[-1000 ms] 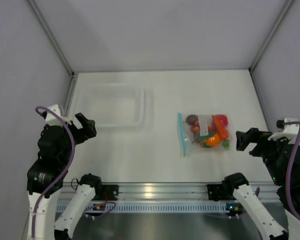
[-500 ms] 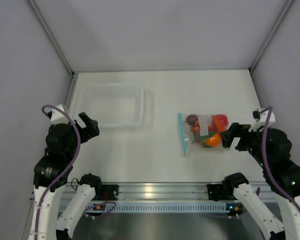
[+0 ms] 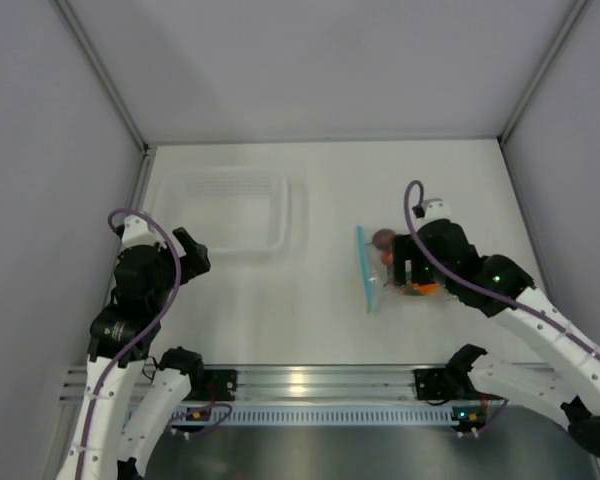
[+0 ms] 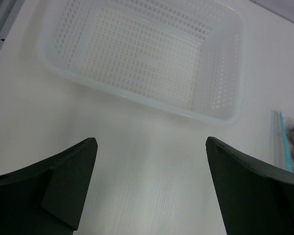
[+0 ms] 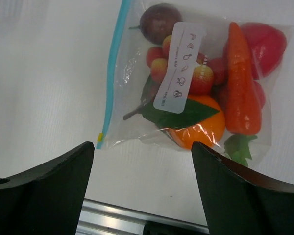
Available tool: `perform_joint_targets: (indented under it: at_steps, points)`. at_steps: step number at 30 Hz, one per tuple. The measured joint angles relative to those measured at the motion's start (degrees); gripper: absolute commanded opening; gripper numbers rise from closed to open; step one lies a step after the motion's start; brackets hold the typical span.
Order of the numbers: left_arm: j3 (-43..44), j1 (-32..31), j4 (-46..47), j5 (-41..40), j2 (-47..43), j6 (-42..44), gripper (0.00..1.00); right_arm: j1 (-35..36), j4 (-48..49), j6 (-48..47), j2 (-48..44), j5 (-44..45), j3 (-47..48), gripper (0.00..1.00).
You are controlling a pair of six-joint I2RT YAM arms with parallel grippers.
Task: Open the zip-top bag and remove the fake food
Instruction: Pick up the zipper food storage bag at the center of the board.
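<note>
Right end effector (image 5: 142, 147) poised at the zip-top bag (image 5: 179, 63); jaws spread wide, gripping nothing.
Bag lies flat on the table (image 3: 320, 190), 3 o'clock of centre, teal zip strip (image 5: 115, 63) along its 9 o'clock edge. Fake food inside: carrot (image 5: 241, 83), orange (image 5: 198, 128). Left end effector (image 4: 151, 142) fully spread, empty, 6 o'clock of the perforated basket (image 4: 225, 73).

Bare table (image 3: 280, 300) between the perforated basket (image 3: 230, 205) and the zip-top bag (image 5: 186, 83): room to pass there and along the near rail (image 3: 310, 380). Over the bag, the right gripper (image 5: 142, 147), jaws apart, blocking approach from above. Left gripper (image 4: 152, 142) short of the basket's near wall, jaws wide. Side walls (image 3: 60, 150) hemming both flanks.
</note>
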Motion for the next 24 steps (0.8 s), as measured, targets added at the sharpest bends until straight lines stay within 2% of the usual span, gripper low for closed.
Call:
perform_joint_targets:
  at_steps: [4,8,16,24]
  points:
    - [0.0,0.0,0.7,0.2,0.0,0.0,0.99,13.6,0.7,3.3,10.9,11.0,2.3,0.83]
    - [-0.2,0.0,0.9,0.7,0.0,0.0,0.99,20.5,2.2,5.5,23.3,18.2,5.1,0.83]
    - [-0.6,0.0,1.0,2.6,0.0,0.0,0.99,24.5,3.2,7.3,44.2,28.2,13.9,0.79]
    - [-0.7,0.0,1.9,4.1,0.0,0.1,0.99,24.8,3.4,7.7,59.1,34.5,16.7,0.72]
